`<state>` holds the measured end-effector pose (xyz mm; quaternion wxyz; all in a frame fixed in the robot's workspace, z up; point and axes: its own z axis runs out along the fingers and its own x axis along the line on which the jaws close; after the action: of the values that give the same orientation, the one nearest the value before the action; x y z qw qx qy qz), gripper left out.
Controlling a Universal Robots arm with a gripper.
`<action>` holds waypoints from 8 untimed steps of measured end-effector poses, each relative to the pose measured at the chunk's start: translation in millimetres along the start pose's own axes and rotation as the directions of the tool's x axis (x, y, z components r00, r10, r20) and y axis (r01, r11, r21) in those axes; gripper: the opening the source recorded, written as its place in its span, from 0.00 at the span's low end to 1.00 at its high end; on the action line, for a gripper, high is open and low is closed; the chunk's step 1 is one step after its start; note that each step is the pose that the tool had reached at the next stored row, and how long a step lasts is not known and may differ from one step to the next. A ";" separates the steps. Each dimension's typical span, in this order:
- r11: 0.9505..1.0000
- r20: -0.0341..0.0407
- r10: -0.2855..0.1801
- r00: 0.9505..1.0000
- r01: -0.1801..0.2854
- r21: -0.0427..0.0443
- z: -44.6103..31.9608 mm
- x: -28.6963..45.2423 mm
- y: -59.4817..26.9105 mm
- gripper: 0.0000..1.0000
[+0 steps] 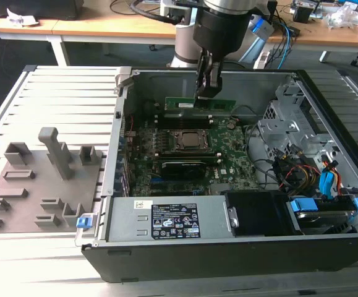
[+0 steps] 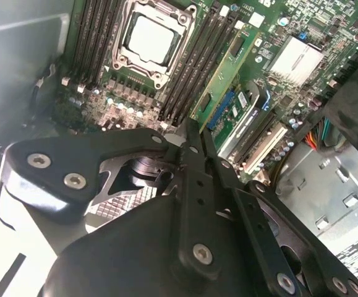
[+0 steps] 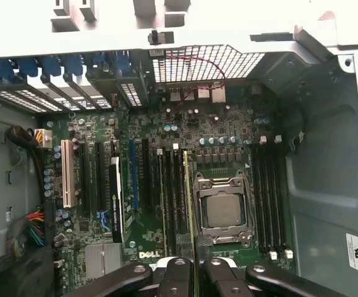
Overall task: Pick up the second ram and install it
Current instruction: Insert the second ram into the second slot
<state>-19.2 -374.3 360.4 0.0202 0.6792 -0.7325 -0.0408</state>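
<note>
1. one gripper [image 1: 208, 93] hangs over the open computer case [image 1: 327, 117], its jaws clamped on the top edge of the second ram [image 1: 200, 104], a green stick held on edge above the motherboard [image 1: 228, 164].
2. in the first wrist view the second ram [image 3: 190, 204] runs as a thin green line from between the fingertips [image 3: 177, 267], just at 9 o'clock of the one processor socket [image 3: 222, 209], over the black memory slots [image 3: 174, 198].
3. in the second wrist view the second ram [image 2: 225, 71] stands edge-up among the slots beside the processor socket [image 2: 149, 38]; whether it is seated i cannot tell.
4. one black card [image 1: 182, 167] sits in the board at 6 o'clock of the socket in the exterior view.
5. one grey fixture [image 1: 42, 179] with upright blocks lies on the counter [image 1: 67, 93] at 9 o'clock of the case.
6. one black label [image 1: 174, 221] with white print sits on the power supply [image 1: 126, 218]; the print is too small to read.
</note>
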 end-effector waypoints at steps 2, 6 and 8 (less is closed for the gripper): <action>1.000 0.000 0.000 1.000 0.000 0.000 1.8 0.0 -0.1 0.14; 1.000 0.000 0.000 1.000 0.000 0.000 5.5 0.1 -0.5 0.14; 1.000 0.000 0.000 1.000 0.000 0.000 8.5 0.2 -0.7 0.14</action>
<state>-19.2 -374.4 351.9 0.0202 0.6792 -0.7325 -0.0408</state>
